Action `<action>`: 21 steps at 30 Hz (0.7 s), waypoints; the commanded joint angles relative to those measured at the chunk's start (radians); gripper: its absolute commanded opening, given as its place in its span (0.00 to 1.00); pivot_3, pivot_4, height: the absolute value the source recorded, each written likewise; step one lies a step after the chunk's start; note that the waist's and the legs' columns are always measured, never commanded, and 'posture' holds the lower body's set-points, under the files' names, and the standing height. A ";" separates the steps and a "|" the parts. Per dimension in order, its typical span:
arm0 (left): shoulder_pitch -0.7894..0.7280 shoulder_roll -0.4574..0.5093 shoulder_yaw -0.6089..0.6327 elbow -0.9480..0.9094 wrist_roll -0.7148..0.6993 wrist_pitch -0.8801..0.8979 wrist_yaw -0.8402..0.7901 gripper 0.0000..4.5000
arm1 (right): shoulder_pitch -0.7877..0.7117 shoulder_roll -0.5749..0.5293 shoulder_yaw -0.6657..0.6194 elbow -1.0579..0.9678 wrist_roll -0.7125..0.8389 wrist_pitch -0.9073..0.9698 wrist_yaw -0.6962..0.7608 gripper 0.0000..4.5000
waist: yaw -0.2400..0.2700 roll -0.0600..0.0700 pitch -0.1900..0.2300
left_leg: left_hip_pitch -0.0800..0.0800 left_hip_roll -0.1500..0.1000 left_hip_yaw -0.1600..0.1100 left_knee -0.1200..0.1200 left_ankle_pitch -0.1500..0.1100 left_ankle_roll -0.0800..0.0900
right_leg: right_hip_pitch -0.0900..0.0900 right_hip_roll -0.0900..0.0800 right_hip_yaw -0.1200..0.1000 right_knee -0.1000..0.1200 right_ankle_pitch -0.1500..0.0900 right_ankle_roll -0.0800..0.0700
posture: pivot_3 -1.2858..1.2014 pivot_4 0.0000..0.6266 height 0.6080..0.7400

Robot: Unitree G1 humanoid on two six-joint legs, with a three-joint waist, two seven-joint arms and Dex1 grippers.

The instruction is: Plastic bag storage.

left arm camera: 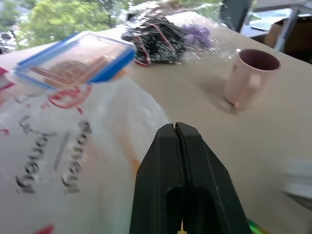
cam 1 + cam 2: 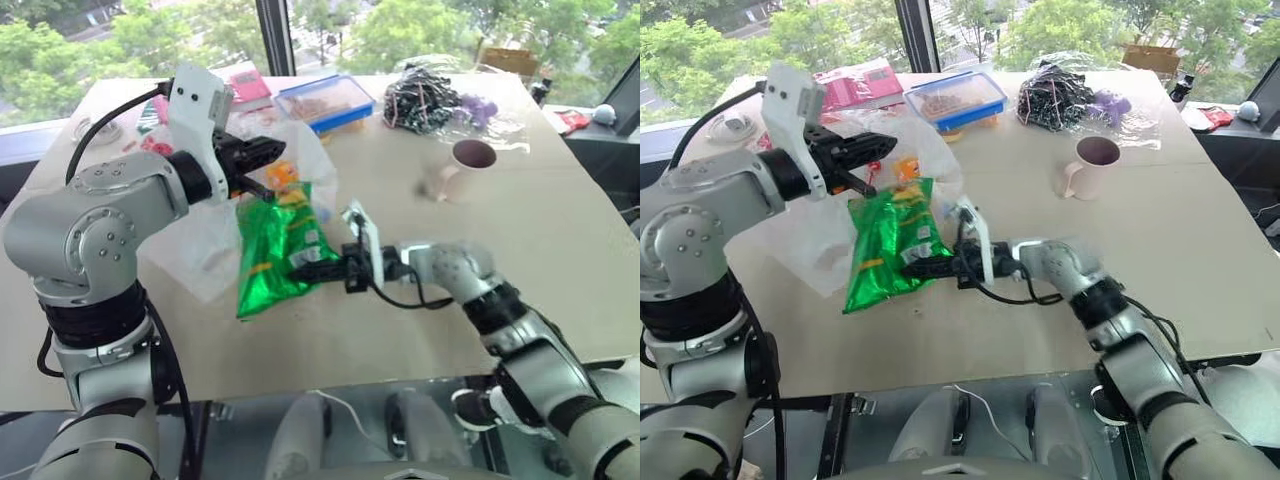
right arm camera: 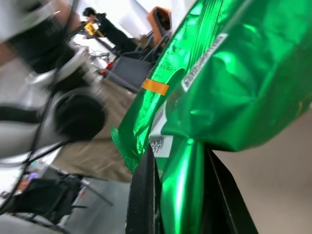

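Plastic bag (image 1: 73,161): thin, crinkled translucent white, red and dark print; left gripper (image 2: 268,150) fingers pressed together above it; right gripper (image 2: 305,268) clamped on green snack packet (image 2: 272,250).

Left tool (image 1: 181,141) fingers pressed together over the plastic bag (image 1: 68,161). Beyond it on the worktop (image 1: 195,92): blue-rimmed lidded container (image 1: 75,58), wrapped dark cables (image 1: 156,36), pink mug (image 1: 251,78).

I am in an office or lab room: a beige surface (image 2: 560,250) stands by tall windows (image 2: 120,30) with green trees outside, a pink mug (image 2: 462,165) and lunch box (image 2: 325,100) beyond my claws.
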State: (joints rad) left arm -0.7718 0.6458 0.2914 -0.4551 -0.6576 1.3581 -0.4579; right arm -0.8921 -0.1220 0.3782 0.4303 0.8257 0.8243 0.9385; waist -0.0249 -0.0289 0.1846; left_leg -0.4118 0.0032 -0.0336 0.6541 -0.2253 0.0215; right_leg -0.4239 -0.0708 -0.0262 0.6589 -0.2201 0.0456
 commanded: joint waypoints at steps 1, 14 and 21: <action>0.023 0.043 0.070 -0.100 -0.075 0.078 -0.015 0.00 | -0.147 0.082 -0.045 0.189 -0.107 -0.130 0.111 0.01 | -0.005 0.000 0.000 | 0.000 0.000 0.000 0.000 0.000 0.000 | 0.000 0.000 0.000 0.000 0.000 0.000 | 0.52 0.24 1.00; 0.148 0.176 0.087 -0.148 -0.002 -0.014 0.051 0.00 | -0.169 0.096 -0.005 0.186 -0.311 -0.150 0.386 0.01 | -0.012 0.001 0.000 | -0.002 -0.001 0.000 -0.001 -0.001 -0.007 | -0.004 0.000 0.002 0.001 0.000 0.000 | 0.52 0.24 1.00; 0.209 0.350 0.125 -0.217 0.018 -0.044 0.007 0.50 | -0.110 0.131 -0.031 0.175 -0.368 -0.176 0.351 0.00 | -0.017 0.000 0.001 | -0.003 0.000 0.002 -0.002 0.000 -0.009 | -0.008 0.000 0.006 0.003 0.000 -0.001 | 0.52 0.24 1.00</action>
State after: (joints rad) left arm -0.5610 0.9501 0.3834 -0.6153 -0.6404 1.3408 -0.4238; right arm -0.9972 -0.0058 0.3752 0.6262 0.4669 0.6741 1.2993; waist -0.0419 -0.0285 0.1851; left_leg -0.4142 0.0028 -0.0308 0.6518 -0.2251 0.0122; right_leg -0.4317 -0.0706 -0.0200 0.6618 -0.2198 0.0449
